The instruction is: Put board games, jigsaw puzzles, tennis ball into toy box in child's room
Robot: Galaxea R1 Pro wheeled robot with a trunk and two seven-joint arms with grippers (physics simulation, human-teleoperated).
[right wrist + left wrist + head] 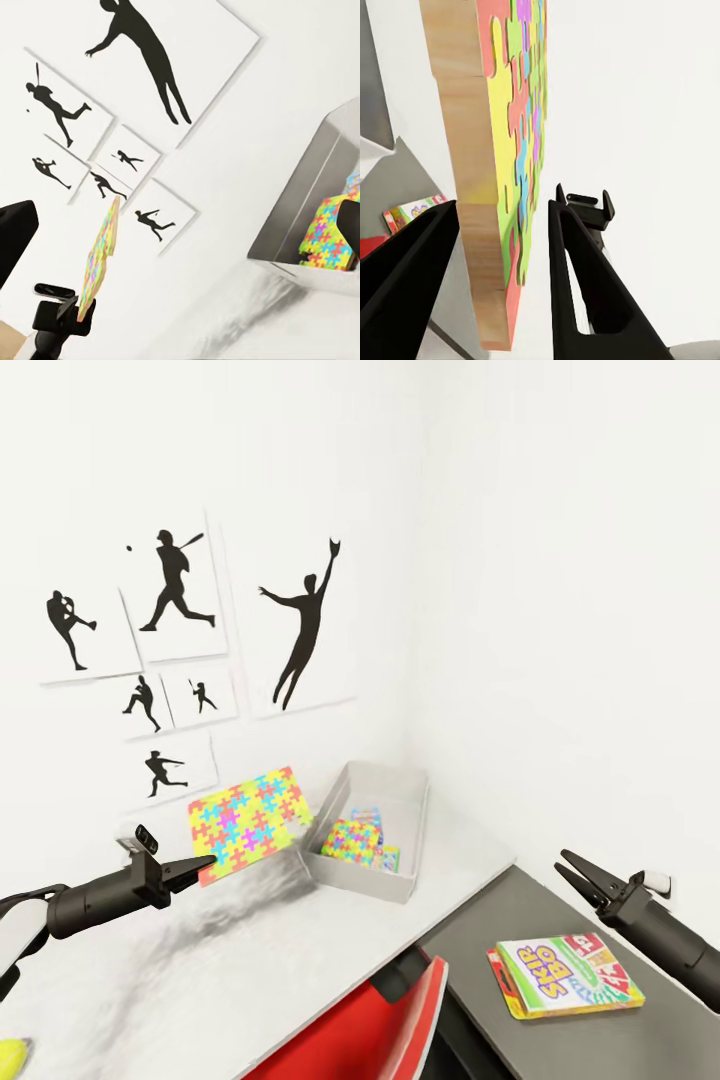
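Note:
My left gripper (205,865) (502,202) is shut on a corner of a bright jigsaw puzzle (245,815) (514,150) (101,255), held tilted above the table (450,860) just left of the toy box (365,880) (300,217). A second jigsaw puzzle (352,840) (326,232) lies inside the toy box on top of printed game boxes (368,818). The SKIP-BO board game (565,972) (412,212) lies flat on the table's dark grey wing. My right gripper (575,870) (180,232) hovers open above that wing, nothing between its fingers. The tennis ball (12,1052) sits at the table's near left.
White walls meet in a corner behind the toy box, with baseball silhouette pictures (180,595) on the left wall. A red chair (380,1025) stands at the table's front edge, between the light top and the dark wing (500,920).

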